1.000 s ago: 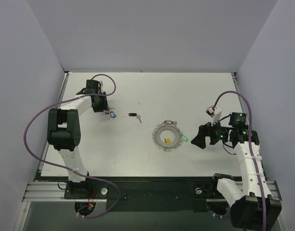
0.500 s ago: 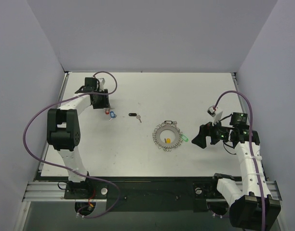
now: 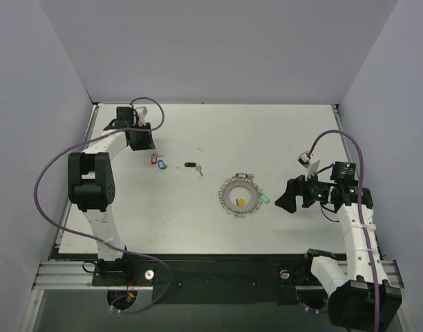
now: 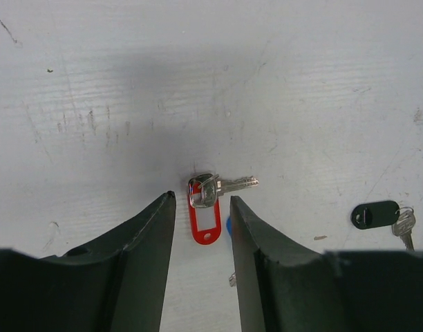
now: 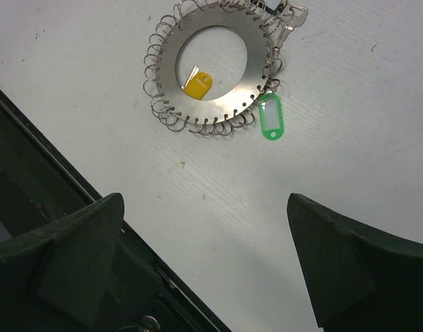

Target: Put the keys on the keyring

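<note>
Left gripper [image 4: 202,200] jaws narrowly apart, aimed at small red-tagged metal key [image 4: 205,220] (blue tag [image 4: 228,223] just beside). Descend centred, pinch red only. Right gripper [image 5: 204,207] jaws wide apart, near flat silver loop-rimmed keyring [image 5: 258,72].

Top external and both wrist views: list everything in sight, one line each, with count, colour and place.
table: one, white, under everything
keyring: one, silver-grey, flat on the table right of centre
yellow-tag key: one, yellow, inside the ring's open centre
green-tag key: one, green, at the ring's rim on the right arm's side
silver key: one, tag looks dark, at the ring's far rim
black-tag key: one, black, loose, left of the ring
red-tag key: one, red, far left
blue-tag key: one, blue, beside the red one
left claw: one, black, open, over the red-tag key
right claw: one, black, open wide, right of the ring
</note>
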### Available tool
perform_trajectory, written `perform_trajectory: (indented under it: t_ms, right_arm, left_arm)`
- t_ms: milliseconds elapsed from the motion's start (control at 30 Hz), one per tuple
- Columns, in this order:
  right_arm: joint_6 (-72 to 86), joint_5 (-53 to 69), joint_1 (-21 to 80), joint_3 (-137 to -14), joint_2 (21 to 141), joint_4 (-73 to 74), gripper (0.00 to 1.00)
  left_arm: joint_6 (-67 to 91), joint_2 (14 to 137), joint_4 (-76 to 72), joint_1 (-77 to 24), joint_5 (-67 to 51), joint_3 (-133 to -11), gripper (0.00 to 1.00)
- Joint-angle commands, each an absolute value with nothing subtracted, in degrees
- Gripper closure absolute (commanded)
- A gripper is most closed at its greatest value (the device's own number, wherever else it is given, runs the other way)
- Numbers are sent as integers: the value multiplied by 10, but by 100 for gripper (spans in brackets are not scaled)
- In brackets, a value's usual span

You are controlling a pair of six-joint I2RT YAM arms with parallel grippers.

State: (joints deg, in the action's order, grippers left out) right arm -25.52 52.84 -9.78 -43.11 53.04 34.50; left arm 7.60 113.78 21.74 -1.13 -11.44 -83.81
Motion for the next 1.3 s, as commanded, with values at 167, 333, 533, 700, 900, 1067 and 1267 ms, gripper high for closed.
perform_trajectory:
  t_ms: [167,333,533,700,900,1067,1267]
  right_arm:
    - [-262,550,-105,-427,529,347,1]
    - [-263,547,-105,-428,532,348,1]
    - [-263,547,-105,-429,534,347,1]
    - [-263,547,-105,-428,534,348,1]
    - [-264,547,-105,-429,534,348,1]
    - [-264,546,-105,-429,534,348,1]
    - [-264,547,-105,-430,534,349,1]
  left_arm:
    - [48,1194,224,-10,-137,-906,54]
    - [44,1218,239,-10,-147,-928,55]
    - [45,1227,248,-11,-163,-934,57]
    - [44,1228,253,-11,-166,-937,57]
    - [43,1228,258,-11,-172,-936,57]
    - [42,1230,261,-11,-171,-934,57]
    - [42,1229,263,-11,-171,-933,62]
